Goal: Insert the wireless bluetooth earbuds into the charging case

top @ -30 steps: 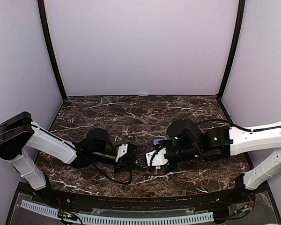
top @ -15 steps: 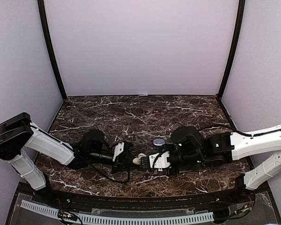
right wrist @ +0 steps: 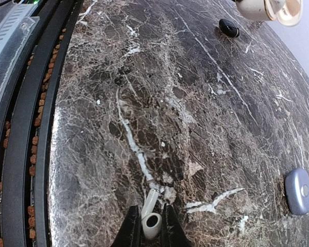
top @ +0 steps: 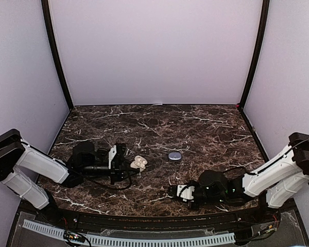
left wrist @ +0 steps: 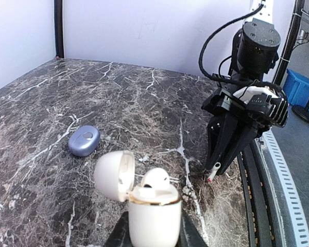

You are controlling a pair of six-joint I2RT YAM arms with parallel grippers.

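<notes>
The left tool (top: 129, 164) is closed around the body of a white charging case (left wrist: 153, 213) and holds it upright, to the left of the middle of the marble desk (top: 195, 123). The lid (left wrist: 115, 172) of the case is open and hangs to one side. 1 white earbud (left wrist: 155, 177) sits in the case, with its round top standing out.

The right tool (right wrist: 150, 222) is closed on a 2nd white earbud (right wrist: 151, 218), pinched between its 2 fingers near the front edge of the desk. The stem points down to the surface; I cannot tell if it touches. The 2 tools are well apart.

A black oval thing lies on the desk further left than the held case. A closed blue-grey oval case (top: 175, 156) lies on the desk between the 2 tools, further back.
</notes>
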